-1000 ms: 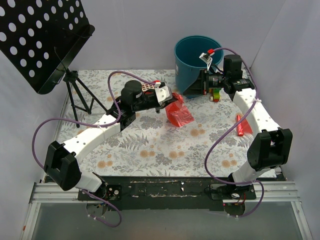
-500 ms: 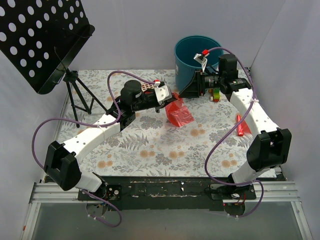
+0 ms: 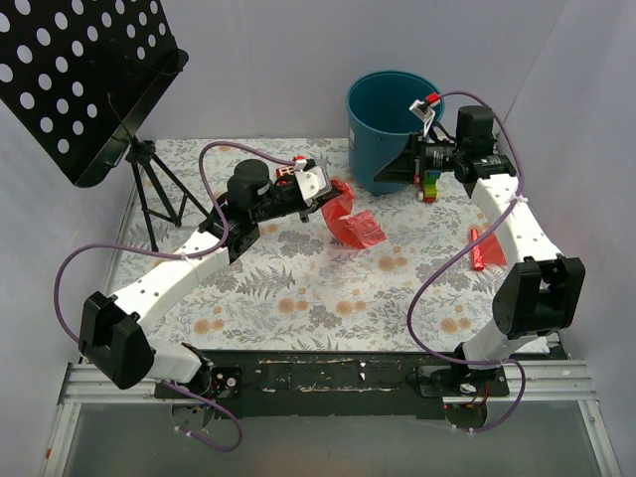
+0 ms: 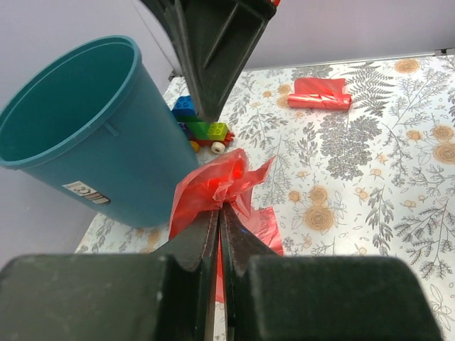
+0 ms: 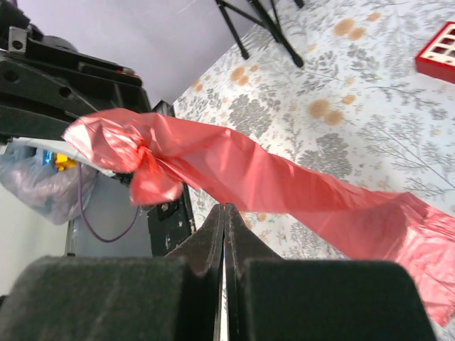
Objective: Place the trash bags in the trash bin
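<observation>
My left gripper is shut on the bunched top of a red-pink trash bag; its lower end trails on the floral table. The teal trash bin stands upright at the back, right of the bag. My right gripper is shut and empty, raised in front of the bin, pointing at the bag, which stretches across the right wrist view. It also shows from the left wrist. A second folded red bag lies near the right wall.
A toy of coloured blocks sits beside the bin's base. A black perforated music stand on a tripod fills the back left. A red block with a white grid lies on the table. White walls enclose the table.
My left arm has drawn back slightly to the left, still holding the bag's top off the table. My right gripper has shifted right along the bin's front, closing fully.
</observation>
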Available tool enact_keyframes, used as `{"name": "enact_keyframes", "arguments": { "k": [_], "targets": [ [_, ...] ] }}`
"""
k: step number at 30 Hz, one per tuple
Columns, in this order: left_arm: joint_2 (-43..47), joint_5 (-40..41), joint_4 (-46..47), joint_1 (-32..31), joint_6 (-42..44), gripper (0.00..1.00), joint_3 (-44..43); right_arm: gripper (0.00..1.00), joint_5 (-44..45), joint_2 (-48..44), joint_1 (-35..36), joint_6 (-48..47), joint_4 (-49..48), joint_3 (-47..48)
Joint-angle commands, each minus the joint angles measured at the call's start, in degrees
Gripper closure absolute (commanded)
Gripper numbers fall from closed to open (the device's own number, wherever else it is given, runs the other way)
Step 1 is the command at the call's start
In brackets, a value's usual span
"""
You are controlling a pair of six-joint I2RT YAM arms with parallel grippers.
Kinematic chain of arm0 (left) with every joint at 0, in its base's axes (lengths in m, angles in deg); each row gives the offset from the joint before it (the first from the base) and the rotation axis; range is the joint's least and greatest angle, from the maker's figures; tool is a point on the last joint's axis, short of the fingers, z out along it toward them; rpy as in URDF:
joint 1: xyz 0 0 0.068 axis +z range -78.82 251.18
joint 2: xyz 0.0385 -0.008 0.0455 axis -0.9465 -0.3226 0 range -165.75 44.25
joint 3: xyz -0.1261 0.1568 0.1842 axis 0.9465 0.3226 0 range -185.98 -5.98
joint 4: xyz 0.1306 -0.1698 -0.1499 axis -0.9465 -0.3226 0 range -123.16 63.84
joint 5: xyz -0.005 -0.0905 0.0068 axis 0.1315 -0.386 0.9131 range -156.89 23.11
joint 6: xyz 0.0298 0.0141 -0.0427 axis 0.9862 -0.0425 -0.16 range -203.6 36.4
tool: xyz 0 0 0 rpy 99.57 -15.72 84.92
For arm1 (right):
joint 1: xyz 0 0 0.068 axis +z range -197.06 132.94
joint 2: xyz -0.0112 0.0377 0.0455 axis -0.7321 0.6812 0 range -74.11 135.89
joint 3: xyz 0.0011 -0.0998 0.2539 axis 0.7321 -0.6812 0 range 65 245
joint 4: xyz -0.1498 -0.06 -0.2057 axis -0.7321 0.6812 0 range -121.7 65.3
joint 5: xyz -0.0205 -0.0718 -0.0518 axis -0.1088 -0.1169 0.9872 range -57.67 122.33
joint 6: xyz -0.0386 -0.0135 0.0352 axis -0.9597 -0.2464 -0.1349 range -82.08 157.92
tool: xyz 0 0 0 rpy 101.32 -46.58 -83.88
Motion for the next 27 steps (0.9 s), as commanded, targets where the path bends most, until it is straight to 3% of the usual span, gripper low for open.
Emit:
{"name": "enact_keyframes", "arguments": {
  "k": [1,4,6,12,17,20,22,23,25,27],
  "targets": [
    [3.5,-0.1,-0.9,0.8,-0.5,1.00,1.0,0.97,-1.8,-2.2,-1.3,1.6,-2.8,0.6],
    [3.1,-2.3,-0.1,0.7,-0.4,1.00,1.0,0.41,-4.7,-2.1,1.2,2.6,-3.9,1.6],
    [2.5,-3.9,1.0,0.7,-0.3,1.00,1.0,0.20,-4.9,-2.1,3.5,2.3,-3.9,1.9],
    [0.9,-7.0,2.6,0.7,-1.0,1.00,-0.5,0.18,-4.8,-1.3,7.0,0.9,-3.4,2.1],
    [0.6,-7.6,2.9,0.8,-1.7,1.00,-0.9,0.22,-4.2,-0.2,7.7,0.5,-3.2,2.6],
    [0.5,-7.6,2.9,0.8,-1.8,1.00,-0.9,0.49,-4.8,0.6,8.1,0.9,-4.2,2.9],
    [0.4,-7.3,2.7,0.8,-1.6,1.00,-1.2,0.79,-4.8,0.8,8.1,1.2,-4.8,2.7],
    [0.4,-7.1,2.7,0.7,-1.6,1.00,-1.1,0.88,-4.6,0.8,8.0,1.2,-5.0,2.6],
    [0.5,-6.5,2.0,0.8,-1.4,1.00,-1.1,0.97,-4.7,0.8,7.8,1.2,-4.8,2.5],
    [1.0,-5.3,1.2,0.8,-0.9,1.00,-1.0,0.99,-4.9,0.6,7.2,1.7,-5.3,2.1]
  ]
}}
